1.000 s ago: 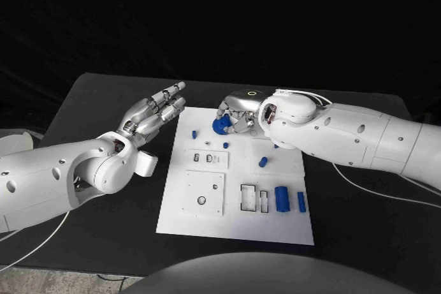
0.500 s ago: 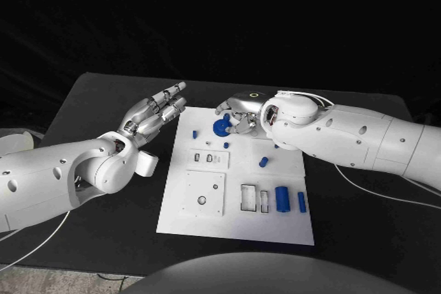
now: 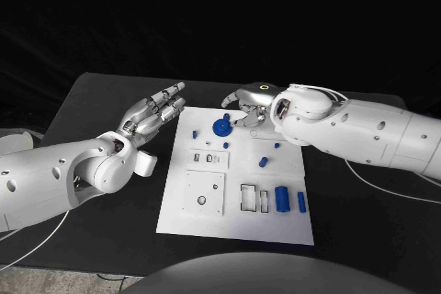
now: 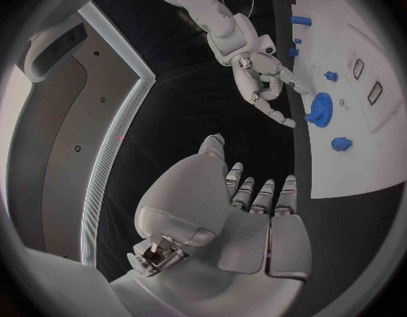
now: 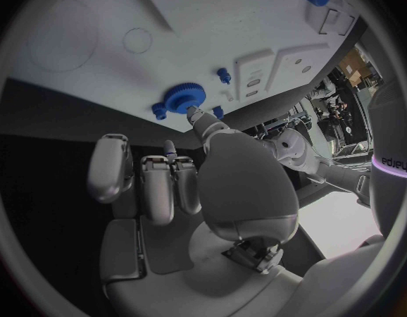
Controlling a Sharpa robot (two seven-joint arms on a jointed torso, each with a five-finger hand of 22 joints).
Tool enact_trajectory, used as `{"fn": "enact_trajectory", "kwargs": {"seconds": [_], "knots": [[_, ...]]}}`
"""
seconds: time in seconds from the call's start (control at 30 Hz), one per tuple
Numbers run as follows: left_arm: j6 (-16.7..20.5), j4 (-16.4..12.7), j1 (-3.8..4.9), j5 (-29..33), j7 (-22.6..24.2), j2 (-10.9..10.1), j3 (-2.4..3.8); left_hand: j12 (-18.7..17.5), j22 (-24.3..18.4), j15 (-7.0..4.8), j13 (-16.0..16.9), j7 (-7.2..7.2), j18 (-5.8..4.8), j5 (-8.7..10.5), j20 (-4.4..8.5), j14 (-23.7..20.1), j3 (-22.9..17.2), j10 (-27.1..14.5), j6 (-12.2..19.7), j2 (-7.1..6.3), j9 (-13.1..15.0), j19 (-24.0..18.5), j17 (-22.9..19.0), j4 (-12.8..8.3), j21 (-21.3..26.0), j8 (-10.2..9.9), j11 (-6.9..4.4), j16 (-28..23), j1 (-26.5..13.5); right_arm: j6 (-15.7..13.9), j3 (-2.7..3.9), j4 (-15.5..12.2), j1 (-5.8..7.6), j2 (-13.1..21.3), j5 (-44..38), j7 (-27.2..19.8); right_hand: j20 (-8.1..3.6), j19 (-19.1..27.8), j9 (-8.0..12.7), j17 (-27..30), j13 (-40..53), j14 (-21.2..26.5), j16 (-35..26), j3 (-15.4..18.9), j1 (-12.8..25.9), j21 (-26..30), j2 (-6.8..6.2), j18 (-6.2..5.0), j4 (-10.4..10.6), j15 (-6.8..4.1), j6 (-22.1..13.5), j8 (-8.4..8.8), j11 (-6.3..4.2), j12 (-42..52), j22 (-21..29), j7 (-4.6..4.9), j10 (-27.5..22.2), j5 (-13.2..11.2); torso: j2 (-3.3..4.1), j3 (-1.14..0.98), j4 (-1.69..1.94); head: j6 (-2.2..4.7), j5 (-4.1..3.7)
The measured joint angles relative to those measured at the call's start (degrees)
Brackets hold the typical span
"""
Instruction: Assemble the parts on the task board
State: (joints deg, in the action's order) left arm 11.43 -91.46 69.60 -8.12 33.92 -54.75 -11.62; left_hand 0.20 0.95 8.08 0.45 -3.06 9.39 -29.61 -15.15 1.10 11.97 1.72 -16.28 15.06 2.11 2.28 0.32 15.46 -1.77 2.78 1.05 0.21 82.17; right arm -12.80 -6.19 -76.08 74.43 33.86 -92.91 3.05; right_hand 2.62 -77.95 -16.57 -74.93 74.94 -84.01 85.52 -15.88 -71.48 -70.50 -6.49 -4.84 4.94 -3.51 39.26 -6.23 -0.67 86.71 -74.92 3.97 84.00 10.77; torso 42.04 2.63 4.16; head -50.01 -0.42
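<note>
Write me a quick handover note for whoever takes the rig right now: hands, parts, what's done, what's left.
Left hand: open, fingers straight, hovering off the task board's far left corner, holding nothing.
Right hand: open above the board's far edge, just behind the blue gear, not gripping it.
Gear sits on the board's far end, released. Small blue pegs lie loose mid-board; two blue cylinders lie near the slots on the near right.
Left: the loose pegs and cylinders apparently still need seating.
</note>
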Motion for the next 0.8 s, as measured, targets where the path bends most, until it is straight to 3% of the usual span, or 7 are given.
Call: {"fn": "enact_trajectory", "kwargs": {"seconds": [0.2,0.27,0.33,0.43,0.5,0.63,0.8], "knots": [[0.00,-0.19,0.00,0.01,-0.04,-0.36,-0.01,0.00,0.00,0.00,0.00,0.00,0.00,0.00,-0.20,0.00,0.00,0.00,0.00,0.00,0.00,0.20,0.00,0.00,0.00,0.00,0.00,0.00,0.00,-1.88,0.20,-7.62,3.70,9.26,0.03,0.20,0.05,-2.24,-0.05,0.00,-0.01,0.00,1.83,1.52,-0.23,-2.83,0.23,0.00,0.99,0.00,4.13,-1.53,0.00,2.40,0.00,0.19,0.00,-1.76,-0.07,0.05,-0.07,0.00,-0.30],[0.00,-0.25,0.00,0.01,-0.04,-0.41,-0.01,0.00,0.00,0.00,0.00,0.00,0.00,0.00,-0.20,0.00,0.00,0.00,0.00,0.00,0.00,0.20,0.00,0.00,0.00,0.00,0.00,0.00,0.00,-1.96,0.20,-9.85,4.26,12.62,0.04,0.45,-0.15,-4.54,-0.12,0.01,-0.01,-0.01,3.91,2.20,-0.07,-6.45,0.38,1.10,1.49,-0.25,4.91,-1.74,0.00,3.09,0.01,-0.02,0.00,-2.05,-0.09,0.05,-0.07,0.00,-0.40],[0.00,-0.31,0.00,0.01,-0.05,-0.40,-0.01,0.00,0.00,0.00,0.00,0.00,-0.01,0.00,-0.20,0.00,0.00,0.00,0.00,0.00,0.00,0.20,0.00,0.00,0.00,0.00,0.00,0.00,0.00,-1.93,0.16,-11.47,4.42,16.18,0.06,0.82,-0.46,-5.60,-0.12,0.01,-0.01,-0.01,4.30,3.01,0.00,-8.29,0.45,1.44,1.91,-0.62,5.08,-1.74,-0.05,3.09,0.01,-0.20,-0.03,-2.28,-0.06,0.03,0.01,0.00,-0.57],[0.00,-0.31,-0.01,0.01,-0.05,-0.36,-0.01,0.00,0.00,0.00,0.00,0.00,-0.01,0.00,-0.20,0.00,0.00,0.00,0.00,0.00,0.00,0.20,0.00,0.00,0.00,0.00,0.00,0.00,0.00,-1.82,0.13,-12.22,3.69,19.41,0.09,1.30,-0.46,-5.59,-0.08,0.01,-0.01,-0.01,4.30,3.70,0.00,-8.33,0.45,1.44,2.60,-0.61,4.42,-1.68,-0.42,3.09,0.01,-0.43,0.00,-2.45,0.02,-0.07,0.03,0.00,-0.55],[0.00,-0.27,-0.06,0.01,-0.05,-0.35,-0.01,0.00,0.00,0.00,0.00,0.00,-0.01,0.00,-0.20,0.00,0.00,0.00,0.00,0.00,0.00,0.20,0.00,0.00,0.00,0.00,0.00,0.00,0.00,-1.84,0.06,-12.19,2.39,21.02,0.12,1.50,-0.76,-5.89,0.03,0.01,-0.01,0.14,4.30,4.02,0.00,-8.52,0.45,1.43,2.92,-0.87,3.68,-1.18,-0.42,3.09,0.01,-0.50,0.00,-2.45,0.03,-0.10,0.01,0.00,-0.43],[-0.02,-0.22,-0.30,0.01,-0.06,-0.34,-0.01,0.00,0.00,0.00,0.00,0.00,0.00,0.00,-0.20,0.00,0.00,0.00,0.00,0.00,0.00,0.20,-0.01,0.00,0.00,0.00,0.00,0.00,0.00,-2.25,-0.12,-10.79,-0.04,22.49,0.19,1.50,-0.77,-5.89,0.05,0.01,-0.01,-0.01,4.30,4.32,0.00,-8.82,0.45,1.43,3.22,-1.02,2.83,-0.83,-0.42,3.08,0.01,-0.44,-0.01,-2.45,-0.01,-0.15,-0.07,0.00,-0.65],[-0.06,-0.20,-0.72,0.01,-0.06,-0.29,-0.01,0.00,-0.01,0.00,0.00,0.00,-0.01,0.00,-0.20,0.00,0.00,0.00,0.00,0.00,0.00,0.20,0.00,0.00,0.00,0.00,0.00,0.00,0.00,-3.15,-0.08,-8.86,-1.81,22.92,0.30,1.21,-0.77,-5.89,0.05,0.01,-0.01,0.00,4.30,4.56,0.00,-9.03,0.45,1.42,3.46,-1.02,2.53,-0.83,-0.42,3.08,0.01,-0.54,-0.01,-2.45,-0.02,-0.21,0.03,0.00,-0.95]]}}
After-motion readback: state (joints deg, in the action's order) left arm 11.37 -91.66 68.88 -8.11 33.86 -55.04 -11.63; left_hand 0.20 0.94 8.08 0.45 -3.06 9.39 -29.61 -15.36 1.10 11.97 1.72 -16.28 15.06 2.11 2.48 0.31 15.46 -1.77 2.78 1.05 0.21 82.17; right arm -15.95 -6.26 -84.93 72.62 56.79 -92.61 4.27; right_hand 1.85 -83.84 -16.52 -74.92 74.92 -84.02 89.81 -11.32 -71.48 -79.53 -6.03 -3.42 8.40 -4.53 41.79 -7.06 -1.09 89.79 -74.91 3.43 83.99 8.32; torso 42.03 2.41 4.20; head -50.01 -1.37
